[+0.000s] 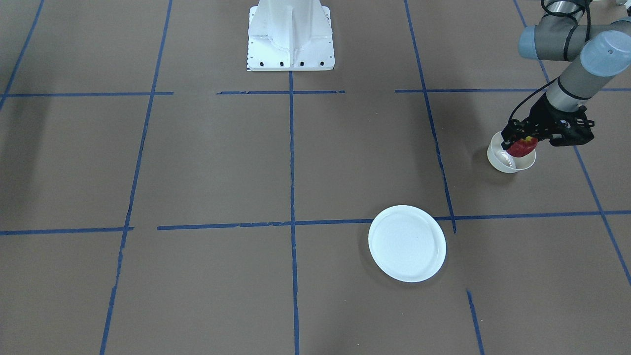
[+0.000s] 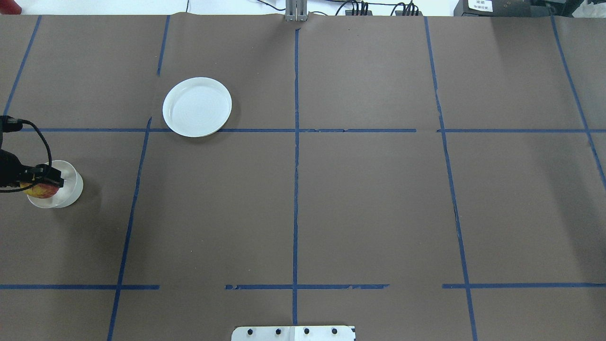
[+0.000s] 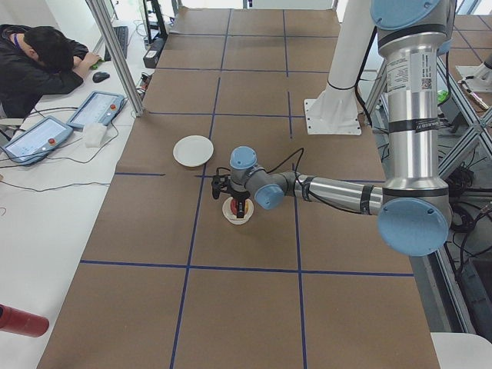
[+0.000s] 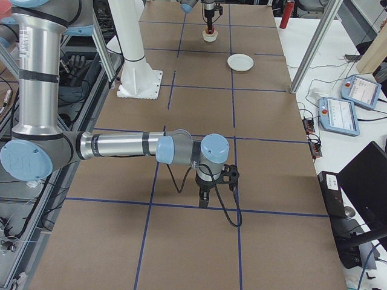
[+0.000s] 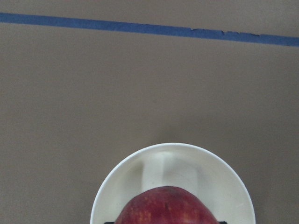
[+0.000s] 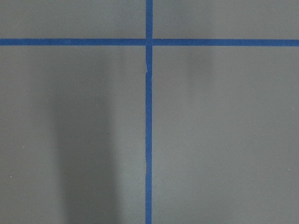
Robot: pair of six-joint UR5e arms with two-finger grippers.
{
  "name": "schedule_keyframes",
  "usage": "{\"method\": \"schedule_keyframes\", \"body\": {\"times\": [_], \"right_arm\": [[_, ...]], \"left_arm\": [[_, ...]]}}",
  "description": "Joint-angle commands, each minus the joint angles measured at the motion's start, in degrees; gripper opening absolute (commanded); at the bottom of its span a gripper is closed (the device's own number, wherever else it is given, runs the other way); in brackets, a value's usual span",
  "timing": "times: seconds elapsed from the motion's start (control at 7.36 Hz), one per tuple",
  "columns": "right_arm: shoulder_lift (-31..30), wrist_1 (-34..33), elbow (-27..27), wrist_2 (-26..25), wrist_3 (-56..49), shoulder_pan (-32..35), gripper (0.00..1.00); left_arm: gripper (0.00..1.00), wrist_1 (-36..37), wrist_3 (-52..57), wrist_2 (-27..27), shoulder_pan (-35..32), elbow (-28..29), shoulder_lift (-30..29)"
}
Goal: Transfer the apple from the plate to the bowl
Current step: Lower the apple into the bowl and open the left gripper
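Observation:
The red apple [image 1: 522, 146] with a yellow patch is held between the fingers of my left gripper [image 1: 521, 141], just over the small cream-white bowl [image 1: 508, 162] at the table's left end. In the overhead view the apple [image 2: 41, 191] sits over the near-left part of the bowl [image 2: 71, 187]. The left wrist view shows the apple [image 5: 166, 207] above the bowl [image 5: 187, 163]. The flat white plate [image 1: 406, 243] lies bare, farther out and toward the middle. My right gripper [image 4: 205, 194] points down near the table at the far right end; it is open.
The white robot base [image 1: 291, 34] stands at the table's near middle edge. Blue tape lines [image 2: 296, 166] grid the brown table. A person [image 3: 34, 65] and two tablets [image 3: 96, 109] are at a side desk beyond the plate.

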Motion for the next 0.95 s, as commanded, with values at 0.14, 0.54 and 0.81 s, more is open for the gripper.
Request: {"method": "schedule_keyframes", "body": {"times": [0.14, 0.54, 0.81], "right_arm": [[0.0, 0.0, 0.0, 0.0, 0.0, 0.0, 1.00], [0.0, 0.0, 0.0, 0.0, 0.0, 0.0, 1.00], [0.0, 0.0, 0.0, 0.0, 0.0, 0.0, 1.00]], "left_arm": [[0.99, -0.1, 0.1, 0.0, 0.3, 0.4, -0.4], [1.00, 0.3, 0.7, -0.5, 0.3, -0.3, -0.5], [1.00, 1.7, 2.7, -0.7, -0.7, -3.7, -0.3]]}}
